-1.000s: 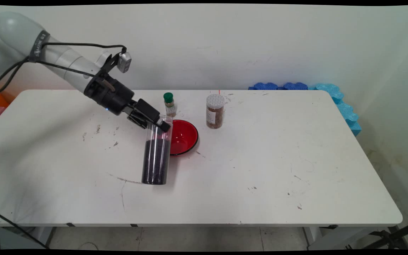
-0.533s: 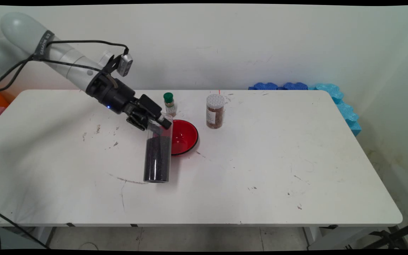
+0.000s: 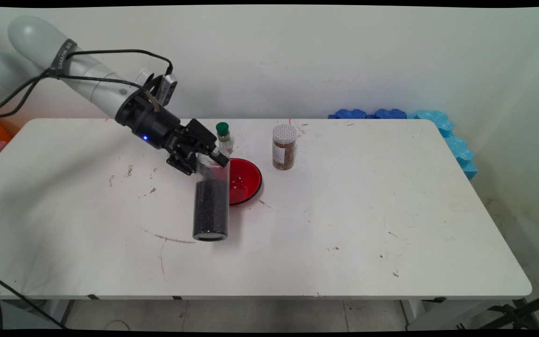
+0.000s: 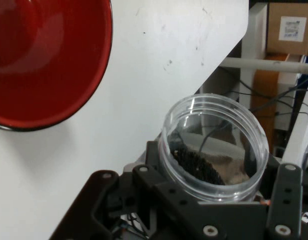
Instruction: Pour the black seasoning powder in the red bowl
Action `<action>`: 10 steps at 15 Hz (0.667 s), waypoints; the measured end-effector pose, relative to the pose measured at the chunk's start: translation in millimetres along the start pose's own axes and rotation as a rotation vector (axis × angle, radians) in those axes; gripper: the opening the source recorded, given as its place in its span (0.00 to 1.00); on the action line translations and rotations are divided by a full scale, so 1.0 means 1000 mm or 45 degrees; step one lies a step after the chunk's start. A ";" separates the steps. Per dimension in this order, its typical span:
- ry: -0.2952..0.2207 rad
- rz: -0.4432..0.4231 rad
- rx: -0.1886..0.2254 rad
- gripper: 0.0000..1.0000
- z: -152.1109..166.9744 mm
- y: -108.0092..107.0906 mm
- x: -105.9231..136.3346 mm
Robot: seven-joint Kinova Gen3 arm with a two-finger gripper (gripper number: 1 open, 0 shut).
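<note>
My gripper [image 3: 208,159] is shut on the open top of a tall clear jar [image 3: 211,201] that is about two thirds full of black grains. The jar hangs well tilted, its base just above the table [image 3: 367,220], to the left of a red bowl [image 3: 244,180]. In the hand view the jar's open rim [image 4: 214,147] sits between my fingers [image 4: 284,200], with black grains inside, and the red bowl [image 4: 43,60] fills the upper left.
A small bottle with a green cap [image 3: 223,137] and a brown-filled jar with a silver lid [image 3: 284,146] stand behind the bowl. Blue foam pieces [image 3: 410,117] lie along the table's far right edge.
The arm has carried the jar a little to the right, toward the bowl, and tilted it further.
</note>
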State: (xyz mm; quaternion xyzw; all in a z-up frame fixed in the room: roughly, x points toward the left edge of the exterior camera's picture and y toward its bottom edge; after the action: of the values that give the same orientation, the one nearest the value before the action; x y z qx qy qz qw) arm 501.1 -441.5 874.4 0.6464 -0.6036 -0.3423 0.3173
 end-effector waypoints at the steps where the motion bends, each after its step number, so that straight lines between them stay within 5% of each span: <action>1: -0.004 -0.024 -0.006 0.00 0.000 0.000 0.001; 10: -0.016 -0.222 -0.058 0.00 0.002 -0.003 0.004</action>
State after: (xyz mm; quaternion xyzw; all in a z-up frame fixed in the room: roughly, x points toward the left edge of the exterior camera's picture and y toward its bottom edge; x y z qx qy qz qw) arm 501.6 -445.2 871.0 0.6869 -0.5391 -0.3862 0.2973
